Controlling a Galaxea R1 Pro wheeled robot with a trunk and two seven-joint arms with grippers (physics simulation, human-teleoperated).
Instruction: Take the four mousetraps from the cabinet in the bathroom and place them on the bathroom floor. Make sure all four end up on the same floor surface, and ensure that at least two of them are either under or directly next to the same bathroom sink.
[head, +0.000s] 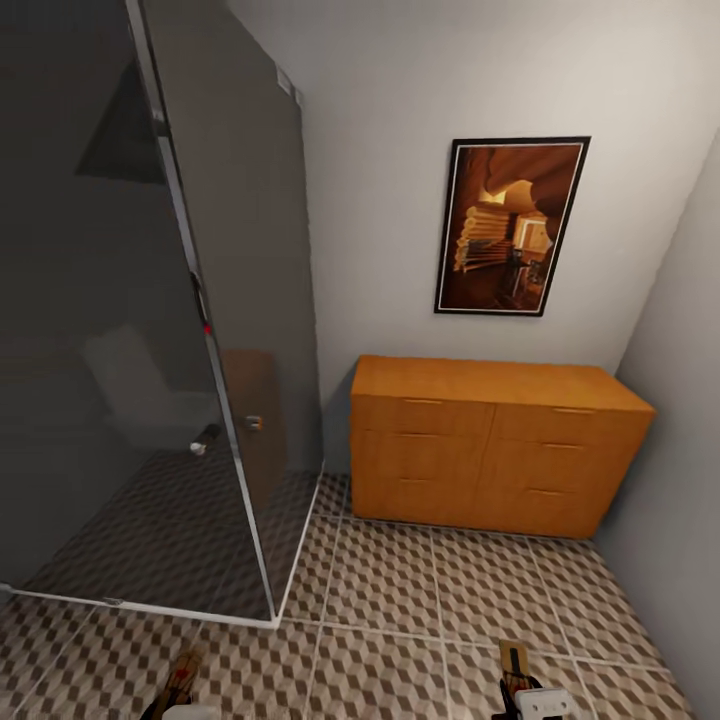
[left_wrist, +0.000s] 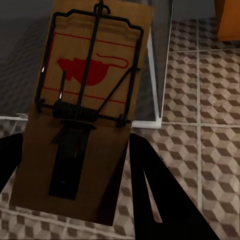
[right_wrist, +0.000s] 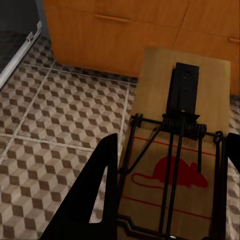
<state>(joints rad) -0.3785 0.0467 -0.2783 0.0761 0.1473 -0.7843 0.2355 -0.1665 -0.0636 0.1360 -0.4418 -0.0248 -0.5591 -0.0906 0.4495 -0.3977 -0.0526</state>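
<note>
My left gripper (left_wrist: 75, 150) is shut on a mousetrap (left_wrist: 90, 70), a brown board with a red mouse print and a dark wire spring. My right gripper (right_wrist: 170, 150) is shut on a second mousetrap (right_wrist: 160, 75) of the same kind. Both traps are held above the cube-patterned bathroom floor (head: 400, 600). In the head view they peek in at the lower edge, the left mousetrap (head: 183, 672) and the right mousetrap (head: 513, 658). The orange-brown cabinet (head: 490, 450) stands against the far wall with its drawers closed. The sink is out of view.
A dark glass shower enclosure (head: 150, 350) with a white floor rim (head: 290, 570) takes up the left side. A framed picture (head: 510, 225) hangs above the cabinet. A grey wall (head: 680, 480) closes the right side. Open tile lies between me and the cabinet.
</note>
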